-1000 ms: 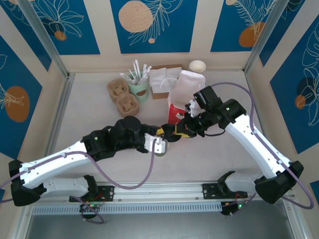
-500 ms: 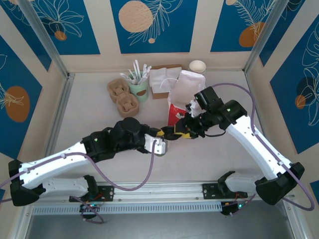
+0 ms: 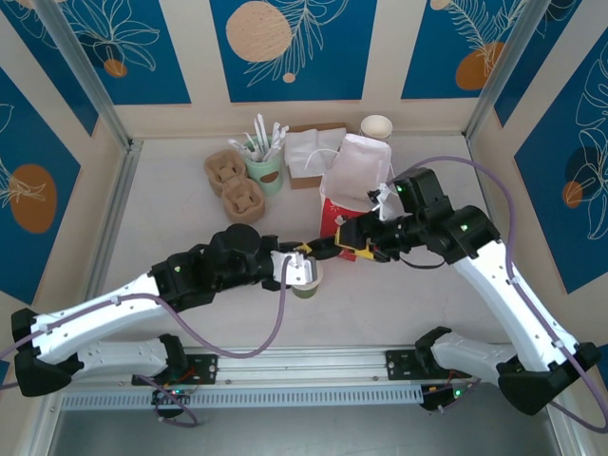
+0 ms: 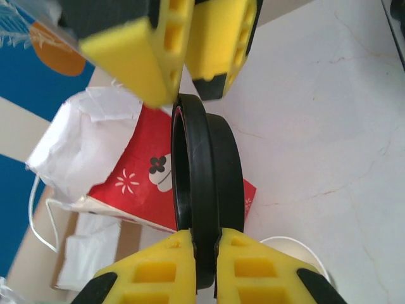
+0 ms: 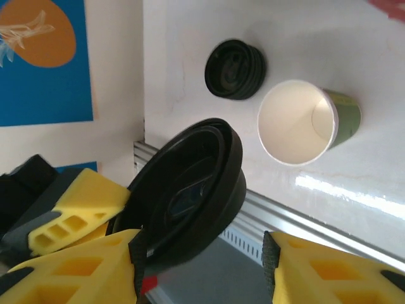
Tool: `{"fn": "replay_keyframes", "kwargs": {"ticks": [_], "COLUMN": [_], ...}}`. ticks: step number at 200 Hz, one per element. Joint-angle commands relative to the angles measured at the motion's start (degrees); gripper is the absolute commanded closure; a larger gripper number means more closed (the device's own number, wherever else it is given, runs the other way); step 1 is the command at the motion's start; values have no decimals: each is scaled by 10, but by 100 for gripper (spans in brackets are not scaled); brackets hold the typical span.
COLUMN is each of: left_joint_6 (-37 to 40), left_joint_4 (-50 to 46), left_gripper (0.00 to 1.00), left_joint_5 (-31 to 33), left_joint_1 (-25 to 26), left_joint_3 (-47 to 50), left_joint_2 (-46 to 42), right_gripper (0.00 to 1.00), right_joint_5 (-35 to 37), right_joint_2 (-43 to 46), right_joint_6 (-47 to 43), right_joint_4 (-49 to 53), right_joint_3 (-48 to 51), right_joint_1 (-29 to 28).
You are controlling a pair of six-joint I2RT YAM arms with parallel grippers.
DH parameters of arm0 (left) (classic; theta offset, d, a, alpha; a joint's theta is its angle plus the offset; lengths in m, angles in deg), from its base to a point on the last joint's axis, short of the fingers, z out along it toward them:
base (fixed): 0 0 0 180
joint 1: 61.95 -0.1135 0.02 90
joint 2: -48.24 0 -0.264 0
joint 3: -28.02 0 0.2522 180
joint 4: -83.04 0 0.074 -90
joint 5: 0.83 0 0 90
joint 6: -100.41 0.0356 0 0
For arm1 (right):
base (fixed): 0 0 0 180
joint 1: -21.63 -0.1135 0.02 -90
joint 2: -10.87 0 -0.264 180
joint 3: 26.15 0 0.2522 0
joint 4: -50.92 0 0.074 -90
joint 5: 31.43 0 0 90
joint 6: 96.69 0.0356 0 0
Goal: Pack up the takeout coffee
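The takeout coffee cup (image 5: 309, 120), olive-green with a white rim, stands lidless on the table; in the top view the cup (image 3: 307, 283) sits just under my left gripper (image 3: 302, 260). A round black lid (image 4: 205, 180) is held on edge, and my left gripper (image 4: 204, 246) is shut on its rim. My right gripper (image 5: 202, 253) is open around the same lid (image 5: 190, 190), with a clear gap on one side. Its yellow fingers (image 4: 218, 44) hang just beyond the lid in the left wrist view. Both grippers meet in front of the red bag (image 3: 334, 217).
The red bag's white paper top (image 3: 353, 169) stands open behind the grippers. A stack of loose black lids (image 5: 235, 68) lies near the cup. At the back are cardboard carriers (image 3: 234, 185), a green cup of sticks (image 3: 265, 163), napkins (image 3: 309, 152) and a white cup (image 3: 376, 126).
My right gripper has opened around the lid. My left gripper has shut on the lid's rim and now holds it above the cup.
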Motion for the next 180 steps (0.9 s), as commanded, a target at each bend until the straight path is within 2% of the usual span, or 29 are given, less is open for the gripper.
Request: {"fn": "replay_keyframes", "kwargs": {"ticks": [1, 38, 63, 126, 180], "left_joint_6": [-92, -186, -253, -387, -489], "left_joint_4": [-29, -38, -34, -51, -75], "left_gripper": [90, 90, 90, 91, 92], "left_joint_5": [-19, -77, -105, -177, -255], "left_joint_1": [-31, -83, -113, -166, -210], "left_joint_3": [-29, -22, -7, 19, 21], "left_joint_2": [-8, -23, -39, -57, -37], "right_gripper": [47, 47, 47, 47, 47], "right_joint_5": [-1, 29, 6, -7, -18], "right_joint_2": [42, 106, 133, 142, 155], "right_joint_6": [-13, -40, -26, 2, 35], "right_joint_4": [-41, -94, -165, -216, -272], "right_joint_3": [23, 68, 123, 205, 276], "right_joint_1": [16, 19, 17, -1, -16]}}
